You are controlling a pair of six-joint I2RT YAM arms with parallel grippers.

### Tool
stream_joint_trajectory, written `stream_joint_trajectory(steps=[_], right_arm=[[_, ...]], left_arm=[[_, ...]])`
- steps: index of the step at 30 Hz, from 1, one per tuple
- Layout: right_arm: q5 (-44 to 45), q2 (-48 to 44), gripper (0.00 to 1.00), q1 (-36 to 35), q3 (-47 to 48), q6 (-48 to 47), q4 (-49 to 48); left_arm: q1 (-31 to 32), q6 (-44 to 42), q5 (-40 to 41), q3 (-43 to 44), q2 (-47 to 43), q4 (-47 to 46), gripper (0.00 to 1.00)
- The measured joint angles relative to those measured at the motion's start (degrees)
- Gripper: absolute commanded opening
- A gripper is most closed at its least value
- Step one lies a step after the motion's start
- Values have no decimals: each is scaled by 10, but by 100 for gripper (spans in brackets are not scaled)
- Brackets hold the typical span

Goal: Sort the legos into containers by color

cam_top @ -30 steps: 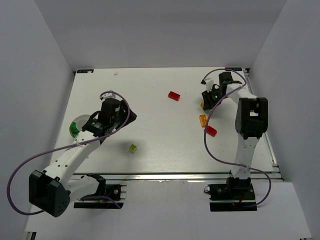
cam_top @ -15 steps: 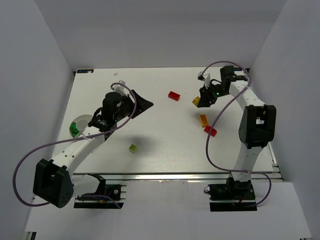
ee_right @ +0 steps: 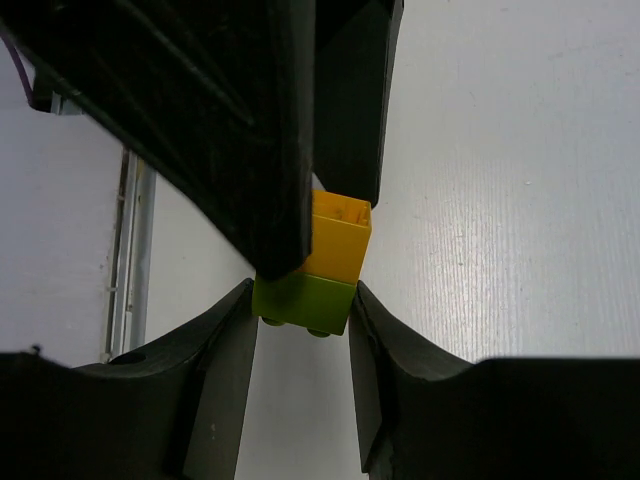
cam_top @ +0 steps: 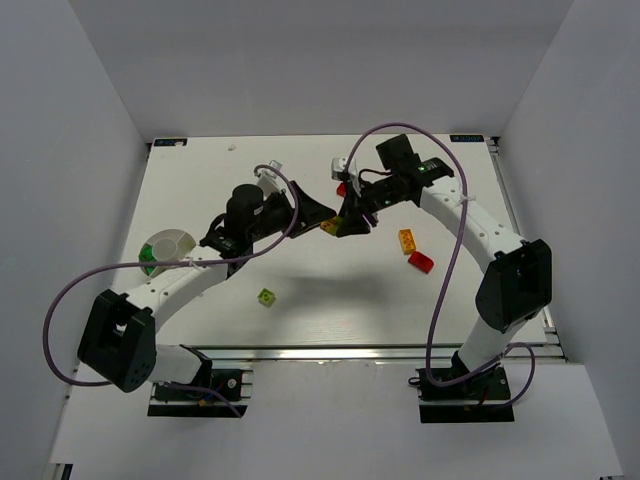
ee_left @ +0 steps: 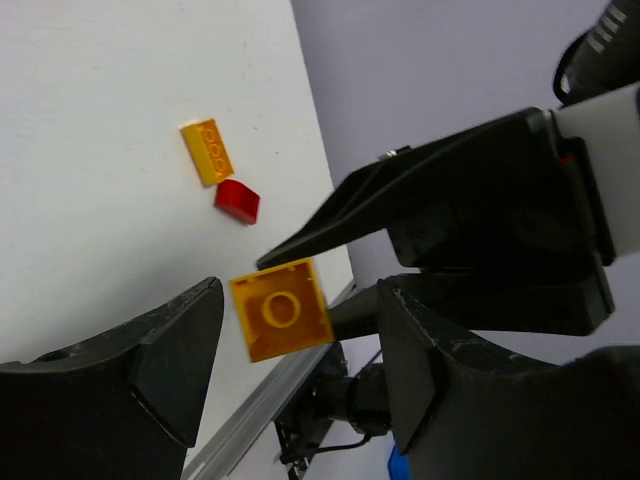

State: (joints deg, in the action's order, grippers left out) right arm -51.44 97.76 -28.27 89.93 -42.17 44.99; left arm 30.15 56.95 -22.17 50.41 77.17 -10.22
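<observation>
Right claw (ee_right: 302,300) pinches lime brick (ee_right: 300,305) under yellow brick (ee_right: 338,235); left claw (ee_left: 300,300) gapes wide, covering yellow's 9 o'clock side.

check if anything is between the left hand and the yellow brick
Nothing visible does: the yellow brick sits in the gap between the open fingers of the left hand, while the right hand grips the lime green brick stuck to it.

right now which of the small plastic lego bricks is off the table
The yellow brick stacked on a lime green brick, held by the right gripper. The orange brick, red brick and single lime brick lie on the white table.
</observation>
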Motion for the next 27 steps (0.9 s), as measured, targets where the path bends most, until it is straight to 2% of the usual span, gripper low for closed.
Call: stream_joint_trajectory(steps=[4, 13, 14, 18, 19, 23, 27], right_arm=[[1, 0, 0, -8, 0, 13, -4], [6, 0, 0, -11, 0, 24, -13], [7, -1, 0, -12, -1, 24, -13], [28, -11, 0, -13, -9, 23, -21], [32, -12, 0, -14, -11, 23, -22], [43, -22, 0, -18, -31, 16, -38], [45, -36, 0, -24, -61, 5, -65]], left_arm=[[9, 8, -11, -2, 0, -23, 70], [5, 17, -9, -13, 4, -32, 52], [5, 17, -9, -13, 4, -32, 49], [4, 30, -11, -13, 12, -37, 18], [4, 31, -12, -13, 14, -39, 13], [5, 16, -8, -5, 13, -11, 1], [3, -13, 10, 10, -3, 54, 0]])
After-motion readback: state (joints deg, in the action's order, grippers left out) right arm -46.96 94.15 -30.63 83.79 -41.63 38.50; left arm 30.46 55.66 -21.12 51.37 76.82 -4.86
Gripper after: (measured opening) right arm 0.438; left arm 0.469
